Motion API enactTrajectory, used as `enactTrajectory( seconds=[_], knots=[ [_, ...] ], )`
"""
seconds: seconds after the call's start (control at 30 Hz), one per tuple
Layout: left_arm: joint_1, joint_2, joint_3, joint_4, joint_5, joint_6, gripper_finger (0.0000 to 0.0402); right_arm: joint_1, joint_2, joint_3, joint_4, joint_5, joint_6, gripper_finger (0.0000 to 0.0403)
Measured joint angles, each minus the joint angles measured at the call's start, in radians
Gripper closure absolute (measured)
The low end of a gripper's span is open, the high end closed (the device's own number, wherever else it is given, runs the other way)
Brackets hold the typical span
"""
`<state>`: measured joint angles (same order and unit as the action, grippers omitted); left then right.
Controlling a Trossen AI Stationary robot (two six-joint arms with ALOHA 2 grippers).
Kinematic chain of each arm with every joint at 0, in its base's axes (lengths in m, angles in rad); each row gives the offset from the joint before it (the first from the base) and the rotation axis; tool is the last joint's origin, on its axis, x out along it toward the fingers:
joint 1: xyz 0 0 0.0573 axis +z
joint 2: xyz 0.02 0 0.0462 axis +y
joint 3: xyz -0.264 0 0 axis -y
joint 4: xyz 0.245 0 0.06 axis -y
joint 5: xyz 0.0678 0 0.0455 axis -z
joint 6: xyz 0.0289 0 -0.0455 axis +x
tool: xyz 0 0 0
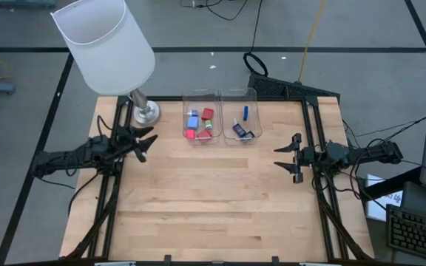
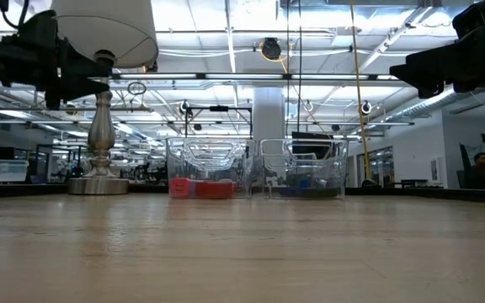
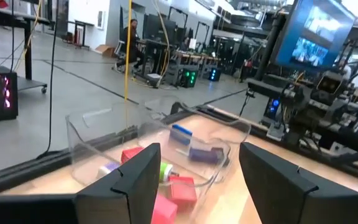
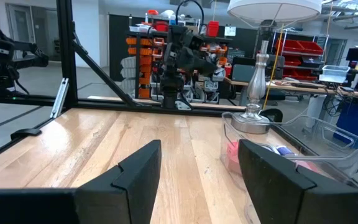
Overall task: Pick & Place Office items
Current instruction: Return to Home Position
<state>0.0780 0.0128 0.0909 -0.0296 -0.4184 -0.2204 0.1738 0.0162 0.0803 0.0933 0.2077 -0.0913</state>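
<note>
The pieces (image 1: 208, 114) in the bins (image 1: 200, 94) include red and blue blocks. In the low view, the lamp shade (image 2: 108, 34), the left arm (image 2: 23, 55) and the right arm (image 2: 461, 50) run off the edges.

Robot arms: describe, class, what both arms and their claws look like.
The left arm and right arm are black, slim and jointed, with black cables alongside. The left claw and right claw each have two dark, flat, angular fingers.
</note>
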Motion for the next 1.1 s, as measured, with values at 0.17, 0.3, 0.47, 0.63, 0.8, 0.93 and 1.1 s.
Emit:
enactTrajectory(
  seconds=[0.17, 0.3, 0.47, 0.63, 0.8, 0.93, 1.1],
  knots=[
    [0.0, 0.0, -0.031, 0.03, 0.001, -0.026, 0.0178, 0.0, 0.0, 0.0, 0.0, 0.0, 0.0, 0.0198],
    [0.0, 0.0, -0.037, 0.028, 0.001, -0.01, 0.017, 0.0, 0.0, 0.0, 0.0, 0.0, 0.0, 0.0197],
    [0.0, 0.006, -0.041, -0.013, 0.022, -0.022, 0.0161, 0.0, 0.0, 0.0, 0.0, 0.0, 0.0, 0.0199],
    [0.0, 0.01, -0.041, -0.018, 0.15, 0.044, 0.0159, 0.0, 0.0, 0.0, 0.0, 0.0, 0.0, 0.0196],
    [0.0, 0.01, -0.041, -0.021, 0.205, 0.067, 0.0168, 0.0, 0.0, 0.0, 0.0, 0.0, 0.0, 0.0195],
    [0.0, 0.003, -0.041, -0.021, 0.316, 0.117, 0.0177, 0.0, 0.0, 0.0, 0.0, 0.0, 0.0, 0.0195],
    [0.0, -0.006, -0.02, -0.012, 0.445, 0.149, 0.0186, 0.0, 0.0, 0.0, 0.0, 0.0, 0.0, 0.0195]
  ],
)
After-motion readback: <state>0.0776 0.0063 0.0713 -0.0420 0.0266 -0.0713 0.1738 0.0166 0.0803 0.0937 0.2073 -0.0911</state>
